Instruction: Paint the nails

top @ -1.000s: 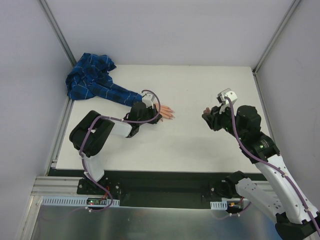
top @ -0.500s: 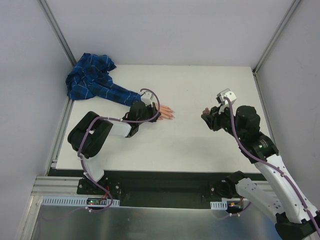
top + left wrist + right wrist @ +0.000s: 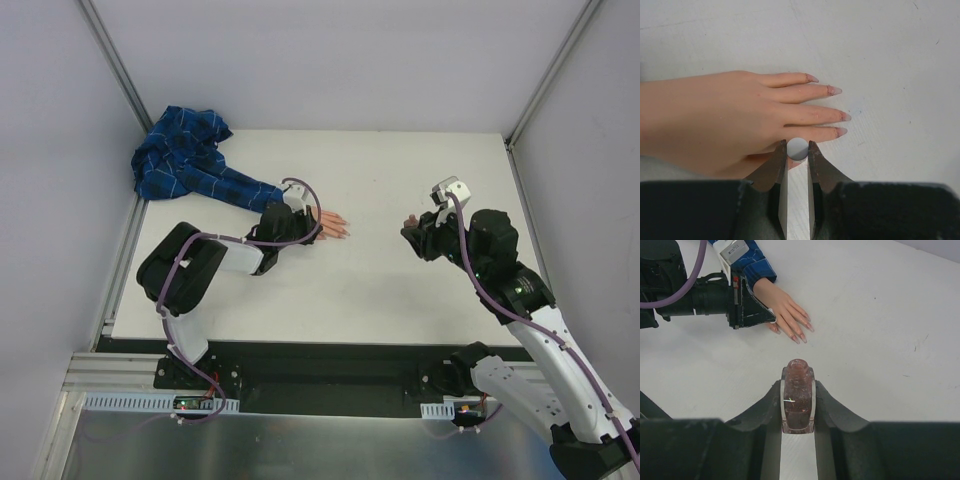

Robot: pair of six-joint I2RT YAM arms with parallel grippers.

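Four nails (image 3: 841, 131), tinted dull pink, tip the fingers of a pale fake hand (image 3: 715, 120) lying flat on the white desk (image 3: 400, 300). Its blue plaid sleeve (image 3: 180, 160) trails off to the far left corner. The left jaws are clamped on a small round grey piece (image 3: 797, 149) just beside the hand's nearest finger. The right jaws are clamped on a pinkish bottle (image 3: 798, 395), well apart from the hand.

Bare table (image 3: 375, 270) lies open from the nails (image 3: 343, 229) toward 3 o'clock, as far as the right gripper (image 3: 412, 232) with its bottle (image 3: 798, 395). At 9 o'clock the left gripper (image 3: 298, 228), pinching a round piece (image 3: 797, 149), crowds the hand (image 3: 715, 120). The sleeve (image 3: 185, 160) heaps at 10 o'clock.
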